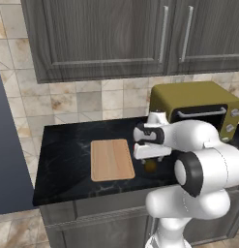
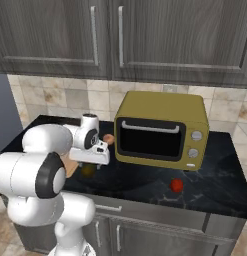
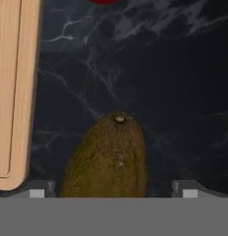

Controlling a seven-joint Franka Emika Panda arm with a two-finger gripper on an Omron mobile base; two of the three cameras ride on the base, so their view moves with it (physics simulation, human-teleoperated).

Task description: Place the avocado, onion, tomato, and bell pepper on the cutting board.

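- Gripper (image 3: pixel 113 188) stood fully open over the counter (image 1: pixel 67 145), holding nothing.
- Avocado (image 3: pixel 108 159) lay on the counter between the fingertips (image 3: pixel 38 189), just beside the board (image 1: pixel 111 159).
- Board was bare.
- Tomato (image 2: pixel 177 185) sat before the oven (image 2: pixel 162 129).
- Onion (image 2: pixel 109 138) sat at the oven's left.

The avocado (image 3: pixel 107 159) lies on the dark marbled table (image 3: pixel 171 83), stem end pointing away, right between the tool's (image 3: pixel 113 189) two fingertips (image 3: pixel 39 190), which stand wide apart either side of it. The cutting board (image 3: pixel 11 92) lies just beside it, along the view's left edge. A red thing (image 3: pixel 104 2) peeks in at the top edge.
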